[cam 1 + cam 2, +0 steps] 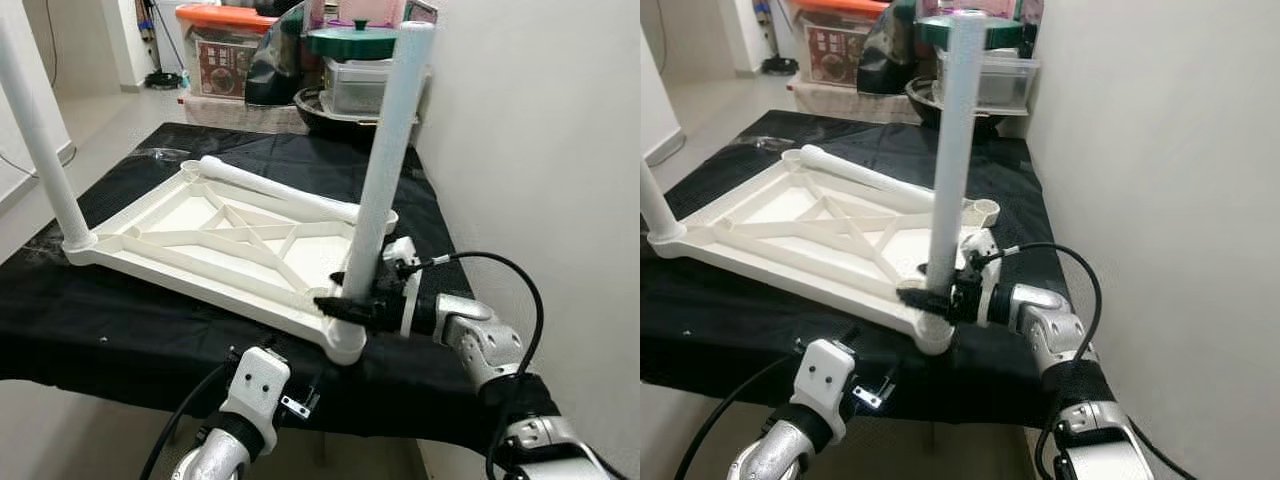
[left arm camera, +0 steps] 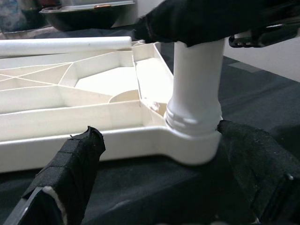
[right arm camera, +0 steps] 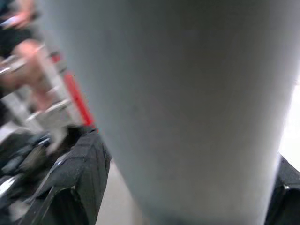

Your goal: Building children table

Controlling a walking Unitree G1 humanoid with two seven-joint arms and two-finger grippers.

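From the head cameras, a white ribbed plastic table panel (image 1: 215,240) lies underside-up on the black-cloth tabletop (image 1: 90,320), a loose white tube leg (image 1: 275,195) resting across it, while the right tool (image 1: 352,303) is clamped on the upright white tube leg (image 1: 392,150) standing in the near corner socket. In the left wrist view, the left tool (image 2: 159,164) hangs spread apart just before that socket, not touching. The right wrist view is blurred, seemingly the leg (image 3: 187,108) between its fingers (image 3: 77,183)

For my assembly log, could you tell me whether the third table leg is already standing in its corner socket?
No, the third leg lies flat across the upturned tabletop.
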